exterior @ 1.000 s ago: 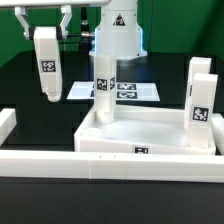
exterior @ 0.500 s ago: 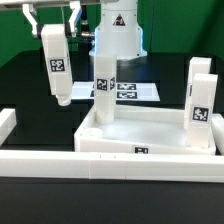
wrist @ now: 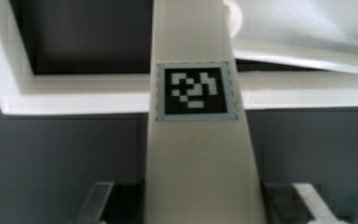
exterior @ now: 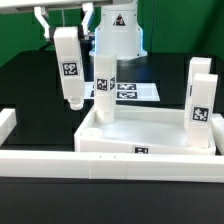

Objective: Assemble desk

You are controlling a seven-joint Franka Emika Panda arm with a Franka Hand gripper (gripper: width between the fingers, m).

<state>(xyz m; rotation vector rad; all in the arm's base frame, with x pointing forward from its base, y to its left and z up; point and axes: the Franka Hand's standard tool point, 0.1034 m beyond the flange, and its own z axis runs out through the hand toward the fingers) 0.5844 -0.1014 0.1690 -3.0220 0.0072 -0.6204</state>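
The leg (exterior: 69, 68) hangs nearly upright, long axis vertical (tag facing the camera), above the black table (exterior: 30, 90) beside the tabletop (exterior: 150, 135). The gripper (exterior: 65, 22) clamps its top. Green wall behind.

The white rectangular tabletop (exterior: 150, 135) with raised rim was laid flat on the black counter (exterior: 30, 85). Three white square-post legs were seen standing upright on it: one (exterior: 103, 88) at the far corner toward the exterior view's left, two (exterior: 199, 100) at the right. A fourth tagged leg (exterior: 68, 65) was held aloft, nearly upright, beside the tabletop.
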